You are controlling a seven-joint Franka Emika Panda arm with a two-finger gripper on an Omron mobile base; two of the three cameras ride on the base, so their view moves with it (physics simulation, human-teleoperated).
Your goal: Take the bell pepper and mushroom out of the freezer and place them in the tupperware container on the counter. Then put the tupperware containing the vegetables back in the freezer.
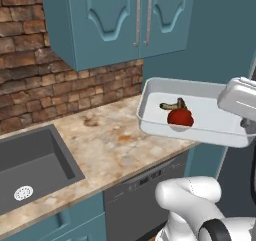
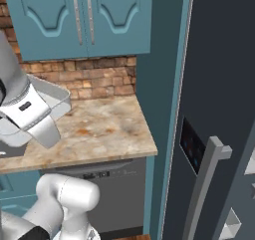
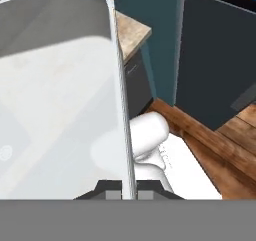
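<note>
Setting: simulated kitchen, tan marbled counter [image 1: 107, 140] over teal cabinets, brick wall behind.
Gripper: gripper [image 3: 129, 191] pinched narrow on the wall of the tupperware container [image 1: 155, 92], carrying it clear above the counter edge, likely bound for the freezer [image 2: 219, 84].
Contents: bell pepper [image 1: 180, 117] and mushroom [image 1: 171, 105] lie touching inside the tray.
Farther: sink [image 1: 30, 160] at left.
Unclear: fingertips barely visible; freezer door seems open.

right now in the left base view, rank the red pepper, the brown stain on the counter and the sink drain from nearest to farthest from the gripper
1. Red pepper, inside the tray that the gripper grips by its rim.
2. Brown stain, on the counter left of the tray.
3. Sink drain, far left, in the sink.
</note>
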